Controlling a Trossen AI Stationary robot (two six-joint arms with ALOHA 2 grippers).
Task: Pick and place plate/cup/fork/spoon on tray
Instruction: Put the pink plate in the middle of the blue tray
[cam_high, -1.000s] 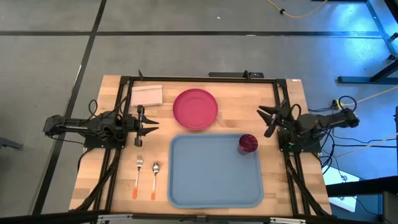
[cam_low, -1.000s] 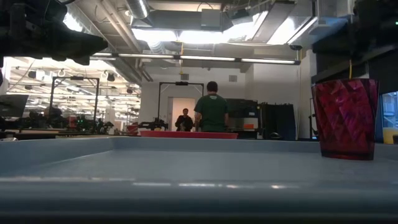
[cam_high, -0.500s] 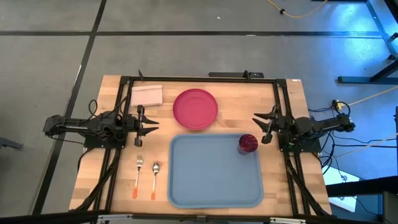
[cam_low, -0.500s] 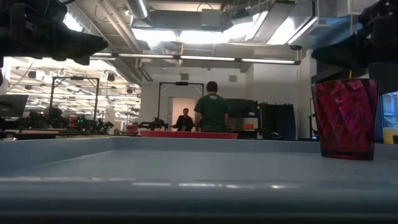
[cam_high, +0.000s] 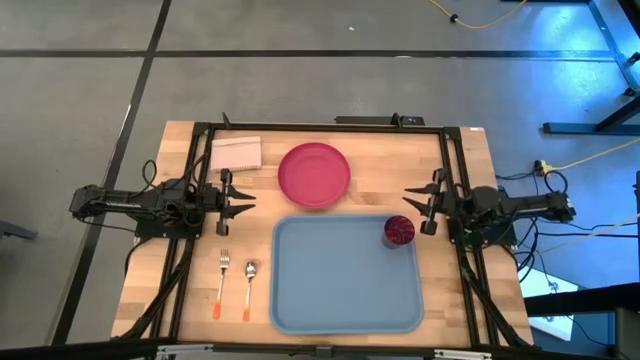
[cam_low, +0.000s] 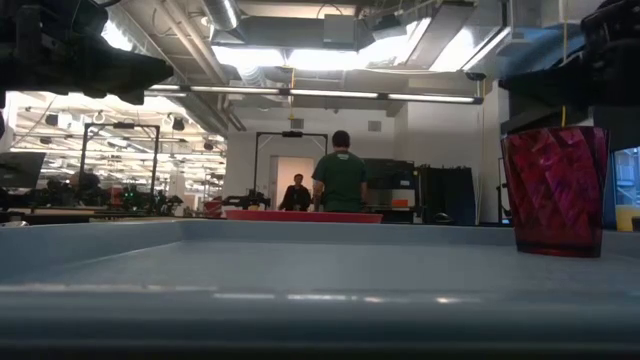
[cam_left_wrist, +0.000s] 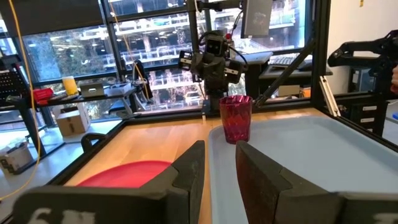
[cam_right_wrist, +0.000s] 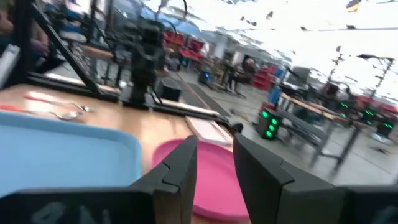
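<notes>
The light-blue tray (cam_high: 345, 280) lies at the table's middle near side. The dark red cup (cam_high: 399, 230) stands upright on its base in the tray's far right corner, and also shows in the low view (cam_low: 556, 190). The pink-red plate (cam_high: 314, 175) lies flat on the table beyond the tray. The fork (cam_high: 222, 285) and the spoon (cam_high: 249, 288) lie on the table left of the tray. My left gripper (cam_high: 245, 200) is open and empty, left of the plate. My right gripper (cam_high: 415, 208) is open and empty, just beyond the cup to its right.
A white folded napkin (cam_high: 236, 153) lies at the far left, beside the plate. Black frame rails (cam_high: 320, 127) run along the table's far, left and right sides. People stand in the room beyond the table (cam_low: 340, 180).
My right gripper has turned from slanting toward the far left to pointing straight at the table's left edge, and has shifted a little toward the near edge and the left. The cup stays standing in the tray.
</notes>
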